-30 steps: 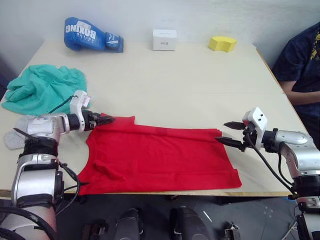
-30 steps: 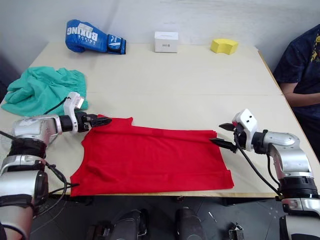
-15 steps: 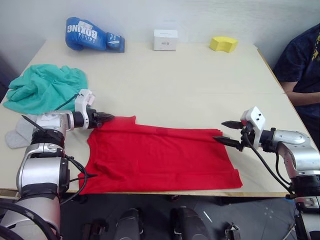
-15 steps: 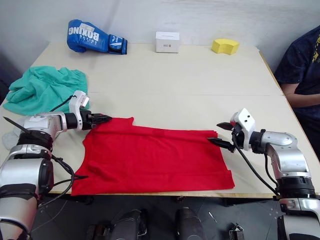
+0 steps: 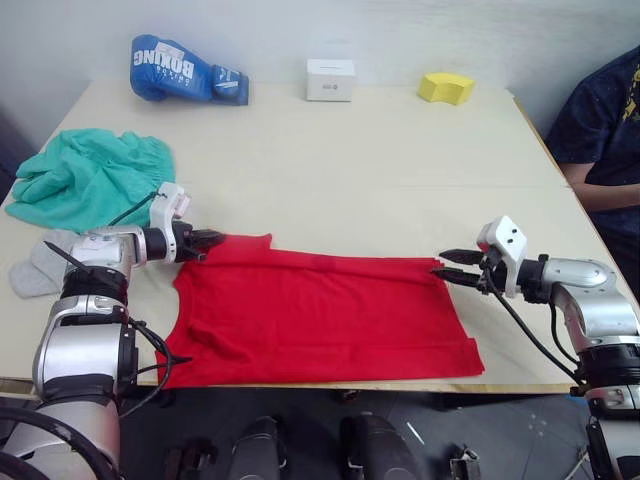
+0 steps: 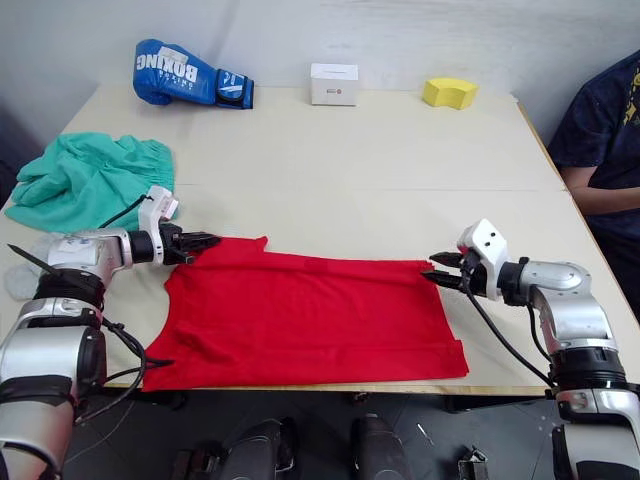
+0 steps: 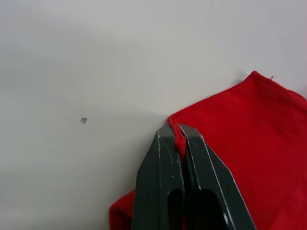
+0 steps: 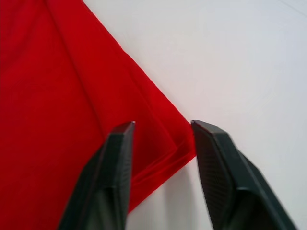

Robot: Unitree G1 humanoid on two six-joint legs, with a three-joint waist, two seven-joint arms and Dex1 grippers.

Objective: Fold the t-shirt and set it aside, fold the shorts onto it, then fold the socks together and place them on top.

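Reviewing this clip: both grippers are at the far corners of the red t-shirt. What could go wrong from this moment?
The left gripper pinches only a thin edge of the t-shirt, so the fabric may slip out when lifted. The right gripper is open over the opposite corner; if it closes short, it may miss some of the layers. A one-sided lift would skew the fold.

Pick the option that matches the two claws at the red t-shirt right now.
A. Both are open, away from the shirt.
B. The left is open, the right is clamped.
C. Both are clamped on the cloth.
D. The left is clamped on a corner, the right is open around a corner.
D: the left claw pinches a corner of the t-shirt between closed fingers, while the right claw stands open with the opposite corner between its fingers.
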